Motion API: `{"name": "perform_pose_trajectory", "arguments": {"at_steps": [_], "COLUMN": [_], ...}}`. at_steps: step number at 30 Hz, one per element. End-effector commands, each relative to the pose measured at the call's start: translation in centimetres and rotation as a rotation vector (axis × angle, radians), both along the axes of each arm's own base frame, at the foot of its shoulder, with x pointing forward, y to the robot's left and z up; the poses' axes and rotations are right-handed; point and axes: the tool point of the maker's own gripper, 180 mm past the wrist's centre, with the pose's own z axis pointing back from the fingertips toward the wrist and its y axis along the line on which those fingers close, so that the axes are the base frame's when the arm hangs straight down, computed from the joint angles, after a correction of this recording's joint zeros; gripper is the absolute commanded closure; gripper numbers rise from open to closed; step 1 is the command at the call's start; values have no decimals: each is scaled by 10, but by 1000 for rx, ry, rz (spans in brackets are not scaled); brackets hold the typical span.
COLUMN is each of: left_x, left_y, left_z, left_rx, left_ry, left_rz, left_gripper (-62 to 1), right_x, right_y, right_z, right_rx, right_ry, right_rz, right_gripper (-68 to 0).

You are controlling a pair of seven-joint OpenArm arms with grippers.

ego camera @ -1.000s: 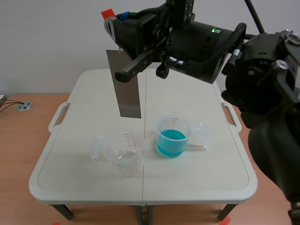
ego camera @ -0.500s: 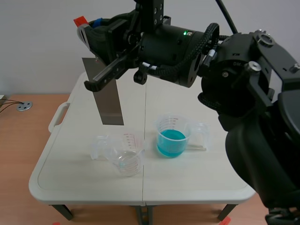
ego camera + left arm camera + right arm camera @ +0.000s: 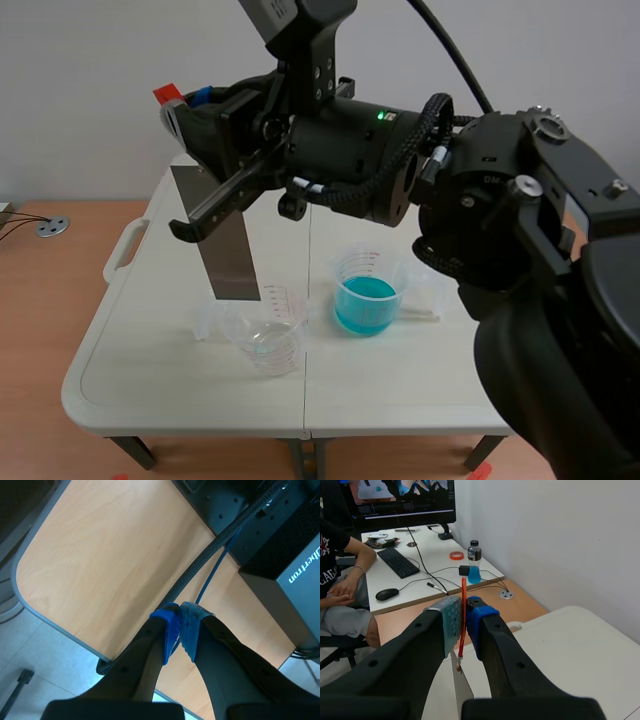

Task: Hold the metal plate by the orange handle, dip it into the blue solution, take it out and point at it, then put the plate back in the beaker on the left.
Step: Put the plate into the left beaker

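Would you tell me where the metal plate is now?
In the scene view, the metal plate hangs from the right end effector, left of centre, just above the empty beaker.

Blue solution (image 3: 366, 302), apparently grey plate (image 3: 232, 265)

White folding table (image 3: 140, 350), clear beaker (image 3: 268, 338) at left, beaker of blue solution (image 3: 366, 298) just beside

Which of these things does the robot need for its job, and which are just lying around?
For the job: metal plate, orange handle, beaker of blue solution, clear beaker, right arm's fingers pinching the handle.

Just lying about: keyboard, mouse, bottle, tape roll.
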Motion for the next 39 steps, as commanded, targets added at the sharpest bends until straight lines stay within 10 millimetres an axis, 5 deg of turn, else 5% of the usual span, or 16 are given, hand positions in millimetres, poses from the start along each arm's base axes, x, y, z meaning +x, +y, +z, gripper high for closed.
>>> {"name": "perform_pose_trajectory", "arguments": {"at_steps": [1,23,39], "left_x": [-2,-2,-2], "left_y": [-3,-3,-3], "left_z": [2,2,2], "left_rx": [-13,-13,-13], "left_ry": [3,3,3], "left_rz": [0,-1,-1], "left_gripper": [-15,-15,-15], "right_x": [0,4,9], "right_y": [-1,-4,-2], "right_z": [14,2,-28], "right_rx": [40,5,-12], "right_ry": [-27,-8,74], "right_rz": [-3,-49,-48], "right_gripper": [-13,-13,-13]}}
